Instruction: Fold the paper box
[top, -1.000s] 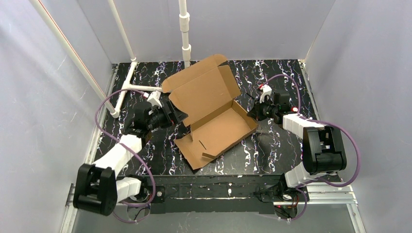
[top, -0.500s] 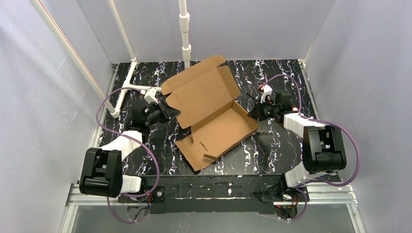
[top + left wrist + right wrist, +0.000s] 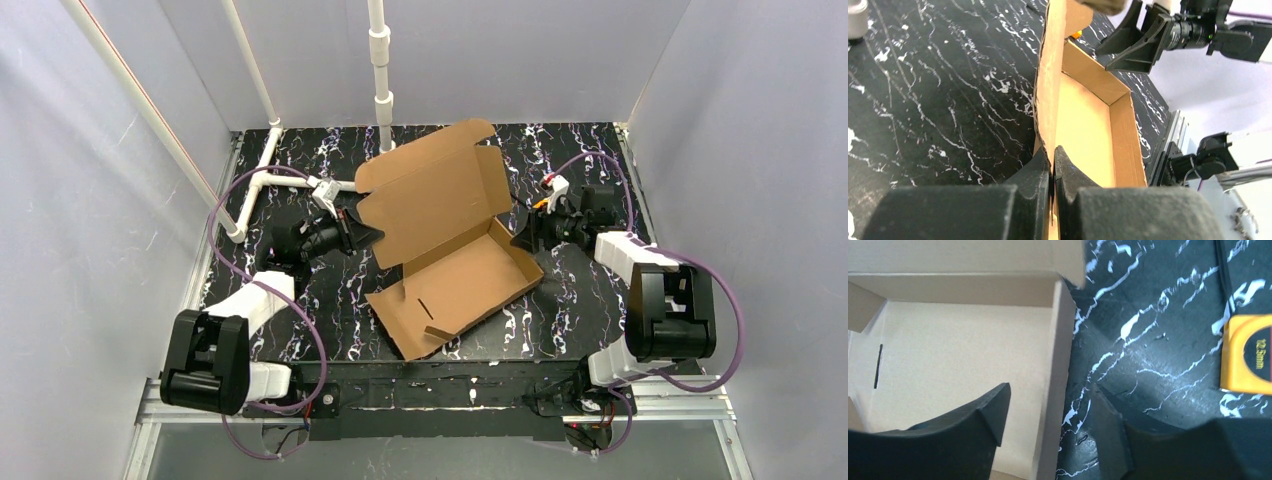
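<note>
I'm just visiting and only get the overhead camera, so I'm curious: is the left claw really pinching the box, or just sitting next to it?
Observer: Pinching. The left wrist view shows the left gripper shut on the edge of the raised flap of the box.
Visitor: And the right claw, has it got hold too?
Observer: No. In the right wrist view the right gripper is open and straddles the box's side wall, with one finger over the box floor and the other over the table.
</note>
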